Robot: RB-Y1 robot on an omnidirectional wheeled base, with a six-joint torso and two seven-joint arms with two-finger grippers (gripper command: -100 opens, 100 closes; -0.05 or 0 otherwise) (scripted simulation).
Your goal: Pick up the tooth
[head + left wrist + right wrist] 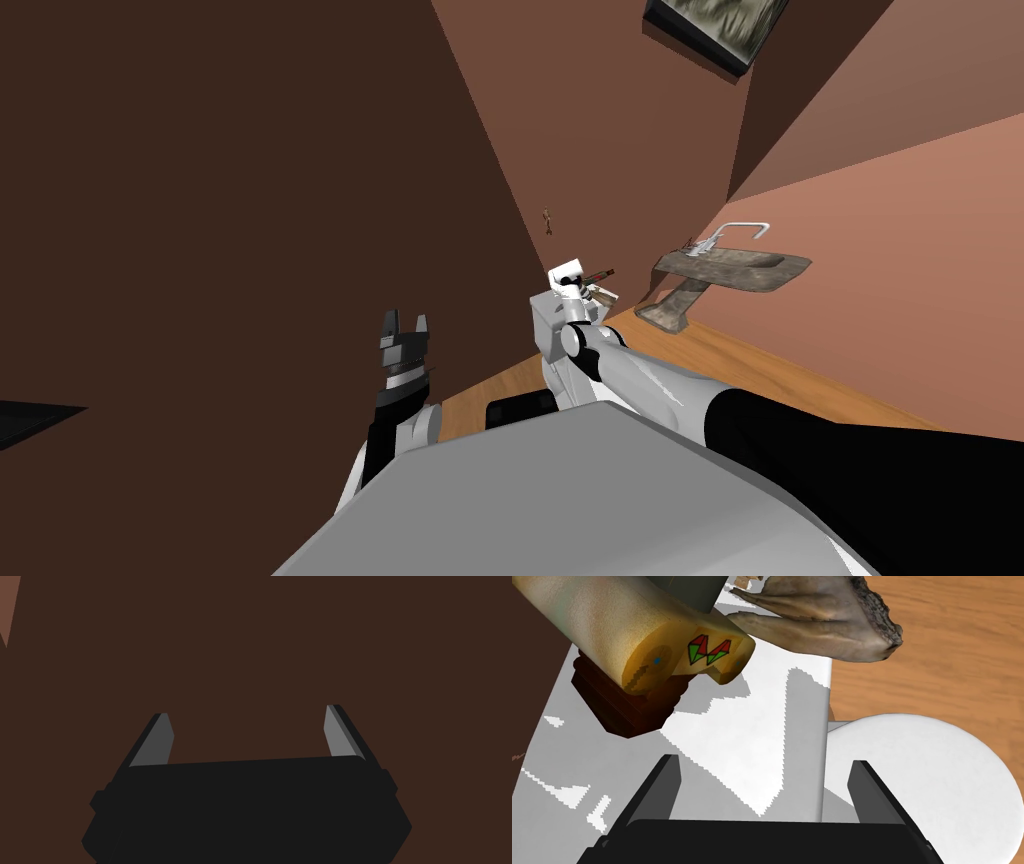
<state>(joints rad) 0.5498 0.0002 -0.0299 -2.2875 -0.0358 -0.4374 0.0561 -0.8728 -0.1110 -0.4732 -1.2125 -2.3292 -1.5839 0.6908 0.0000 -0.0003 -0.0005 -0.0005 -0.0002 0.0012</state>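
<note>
the tooth lies at the far side of the white bench, ahead of the right tool and off toward its right finger. that tool is spread wide with nothing between its blades, well short of the tooth. the tooth is grey-tan and lies flat, with long ridges running to a point. its point aims at a tan roll, which rests on a dark red-brown block just beside it. the other end of the tooth is broad, dark and rough, and it seems to reach past the bench's edge toward the wood floor.

it looks hard and stiff, probably light, and not likely to give under the blades. the tapered crown looks smooth enough to squirt out of a pinch, and the thin tip could chip. the better hold is likely across the thick middle, close to the rough root, with the blades on its two long sides. coming in from the root end would also keep clear of the tan roll. a nudge could slide the tooth off the edge, so a gentle closing seems wise.

the left tool hangs apart at the left, also spread and holding nothing.
</note>
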